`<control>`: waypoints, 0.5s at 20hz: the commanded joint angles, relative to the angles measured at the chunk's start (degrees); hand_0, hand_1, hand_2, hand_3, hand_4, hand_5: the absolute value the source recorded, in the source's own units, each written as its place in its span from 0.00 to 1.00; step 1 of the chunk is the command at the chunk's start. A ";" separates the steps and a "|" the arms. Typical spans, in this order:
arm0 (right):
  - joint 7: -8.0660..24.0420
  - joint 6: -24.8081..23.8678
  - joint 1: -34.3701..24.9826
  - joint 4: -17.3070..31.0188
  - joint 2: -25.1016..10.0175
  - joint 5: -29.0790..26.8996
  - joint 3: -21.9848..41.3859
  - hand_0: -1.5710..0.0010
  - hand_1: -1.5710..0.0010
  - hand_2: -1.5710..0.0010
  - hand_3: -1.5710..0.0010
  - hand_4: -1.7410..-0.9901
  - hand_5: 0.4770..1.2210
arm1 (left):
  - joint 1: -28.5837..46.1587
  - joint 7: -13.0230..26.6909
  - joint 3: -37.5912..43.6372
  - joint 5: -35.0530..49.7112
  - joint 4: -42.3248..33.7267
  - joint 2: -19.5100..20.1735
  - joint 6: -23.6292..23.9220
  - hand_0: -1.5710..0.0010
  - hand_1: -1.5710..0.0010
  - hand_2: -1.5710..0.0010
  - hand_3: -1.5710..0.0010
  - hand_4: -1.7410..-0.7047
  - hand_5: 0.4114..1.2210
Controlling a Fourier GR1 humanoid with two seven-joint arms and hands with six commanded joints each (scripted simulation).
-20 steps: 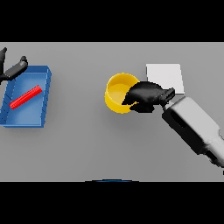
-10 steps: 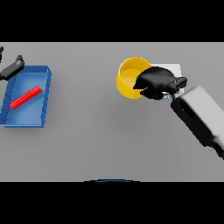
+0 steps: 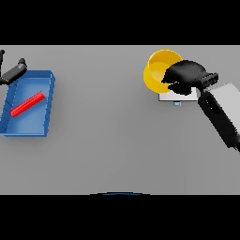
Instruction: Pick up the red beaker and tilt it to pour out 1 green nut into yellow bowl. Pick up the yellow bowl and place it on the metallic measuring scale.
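My right hand is shut on the rim of the yellow bowl, holding it raised and tilted above the left part of the metallic measuring scale, most of which is hidden under the hand and bowl. The red beaker lies on its side in the blue tray at the left. My left hand shows at the far left edge, just beyond the tray's back corner, holding nothing. No green nut is visible.
The blue tray takes up the table's left side. My right forearm runs from the right edge up to the bowl.
My right hand has carried the yellow bowl up and to the right, from the table left of the scale to above the scale. The left hand has stayed still.
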 commanded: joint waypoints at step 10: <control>0.02 -5.01 -1.64 13.33 0.71 0.96 -0.39 0.08 0.19 0.12 0.01 0.01 1.00 | 0.07 3.49 0.02 0.21 -1.26 0.94 0.83 1.00 1.00 1.00 1.00 0.86 0.46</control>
